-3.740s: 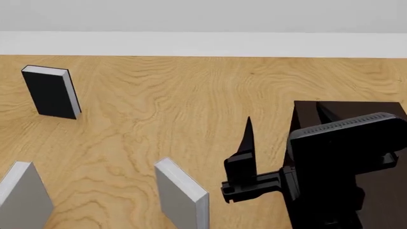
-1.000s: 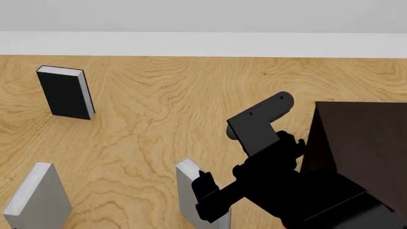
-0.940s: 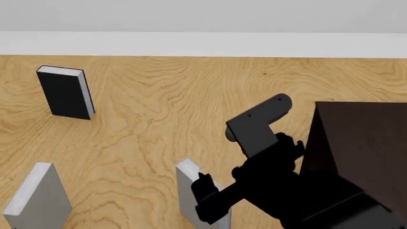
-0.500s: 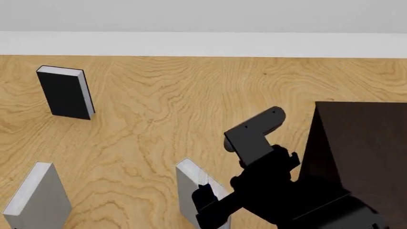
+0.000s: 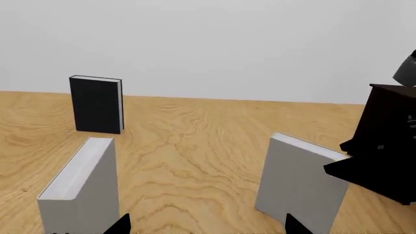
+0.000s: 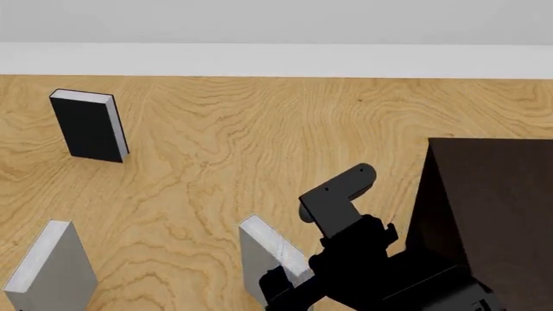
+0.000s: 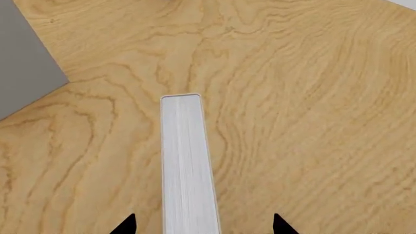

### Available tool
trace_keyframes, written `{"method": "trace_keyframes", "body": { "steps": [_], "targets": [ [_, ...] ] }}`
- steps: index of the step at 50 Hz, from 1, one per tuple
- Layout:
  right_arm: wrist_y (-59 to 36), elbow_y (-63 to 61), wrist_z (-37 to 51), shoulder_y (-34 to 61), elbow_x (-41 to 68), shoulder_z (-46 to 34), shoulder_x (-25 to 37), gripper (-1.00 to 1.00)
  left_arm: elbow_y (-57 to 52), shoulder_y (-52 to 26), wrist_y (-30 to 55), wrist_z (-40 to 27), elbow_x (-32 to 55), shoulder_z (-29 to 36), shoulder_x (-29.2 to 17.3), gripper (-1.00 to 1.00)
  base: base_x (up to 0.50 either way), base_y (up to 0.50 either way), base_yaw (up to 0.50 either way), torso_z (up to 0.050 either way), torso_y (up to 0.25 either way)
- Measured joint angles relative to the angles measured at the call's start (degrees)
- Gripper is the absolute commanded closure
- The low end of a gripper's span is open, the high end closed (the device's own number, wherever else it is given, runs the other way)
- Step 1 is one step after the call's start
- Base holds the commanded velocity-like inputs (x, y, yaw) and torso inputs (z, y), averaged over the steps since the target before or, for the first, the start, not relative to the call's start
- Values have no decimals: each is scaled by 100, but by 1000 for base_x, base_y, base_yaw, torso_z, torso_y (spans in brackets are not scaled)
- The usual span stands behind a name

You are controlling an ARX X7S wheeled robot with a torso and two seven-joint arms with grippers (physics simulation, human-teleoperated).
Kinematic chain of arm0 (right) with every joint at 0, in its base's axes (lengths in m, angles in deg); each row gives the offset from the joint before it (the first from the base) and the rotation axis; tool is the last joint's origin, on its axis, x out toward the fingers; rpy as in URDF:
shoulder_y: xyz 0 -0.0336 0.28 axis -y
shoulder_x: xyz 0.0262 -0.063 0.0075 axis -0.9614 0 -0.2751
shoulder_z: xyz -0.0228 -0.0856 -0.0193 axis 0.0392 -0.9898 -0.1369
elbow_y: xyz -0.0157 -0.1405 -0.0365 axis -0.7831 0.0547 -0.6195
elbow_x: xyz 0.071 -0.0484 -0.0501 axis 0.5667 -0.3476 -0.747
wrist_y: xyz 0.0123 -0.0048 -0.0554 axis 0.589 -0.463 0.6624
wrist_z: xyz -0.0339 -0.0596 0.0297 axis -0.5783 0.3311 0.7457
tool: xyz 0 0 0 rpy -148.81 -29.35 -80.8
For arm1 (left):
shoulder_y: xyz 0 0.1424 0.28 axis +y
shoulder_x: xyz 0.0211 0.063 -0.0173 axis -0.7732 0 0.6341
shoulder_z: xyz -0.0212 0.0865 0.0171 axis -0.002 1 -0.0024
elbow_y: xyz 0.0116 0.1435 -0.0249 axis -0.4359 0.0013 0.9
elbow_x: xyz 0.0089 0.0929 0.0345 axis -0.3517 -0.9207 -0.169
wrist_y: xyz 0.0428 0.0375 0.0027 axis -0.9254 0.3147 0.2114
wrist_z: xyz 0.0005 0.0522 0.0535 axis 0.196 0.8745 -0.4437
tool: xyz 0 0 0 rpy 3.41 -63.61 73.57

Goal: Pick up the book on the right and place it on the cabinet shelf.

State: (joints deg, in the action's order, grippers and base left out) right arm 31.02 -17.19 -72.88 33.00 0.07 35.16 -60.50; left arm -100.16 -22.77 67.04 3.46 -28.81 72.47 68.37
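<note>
Three books standing up on a wooden table (image 6: 216, 149). The book (image 6: 263, 259) for the job: plain light grey, white page edges on top, down at about 6 o'clock in the head view, just beside the cabinet. The right gripper (image 6: 289, 288), black, right over the near end of that book, at about 5 o'clock. In the right wrist view, two black fingertips (image 7: 124, 225) spread wide, one on each side of the white page edges of the book (image 7: 187, 165), with wood showing between each tip and the book. Not touching it. Not holding anything.

The big dark cabinet (image 6: 488, 201) at 4 o'clock in the head view, flat top, boxy side. Shelf itself not seen from here. In the left wrist view, the cabinet (image 5: 390, 122) behind the black right arm, with the book (image 5: 295, 183) standing a bit tilted in front.

Another grey book (image 6: 48, 269) at about 8 o'clock in the head view, well apart from the first one. Also seen close up in the left wrist view (image 5: 81, 190). A black book (image 6: 87, 125) far off at about 10 o'clock, standing up straight, white pages on one side.

Left gripper (image 5: 204, 226): only two small dark tips at the edge of the left wrist view, far apart, so open wide and holding nothing.
</note>
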Motion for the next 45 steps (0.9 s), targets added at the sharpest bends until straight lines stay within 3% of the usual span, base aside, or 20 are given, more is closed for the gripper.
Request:
{"method": "trace_keyframes", "body": {
  "steps": [33,34,45],
  "targets": [
    [593,1125,-356,207,-191,-347,-328,-100,167,-58,-85,7,71,6,-39,-100,0,0,0,0,0],
    [607,1149,-361,206,-195,-354,-334,100,171,-61,-85,7,74,6,-41,-100,0,0,0,0,0],
    [699,1088,-173,106,-17,-326,-307,100,201,-93,-82,5,100,22,-58,-100,1,0,1,0,0]
  ]
}}
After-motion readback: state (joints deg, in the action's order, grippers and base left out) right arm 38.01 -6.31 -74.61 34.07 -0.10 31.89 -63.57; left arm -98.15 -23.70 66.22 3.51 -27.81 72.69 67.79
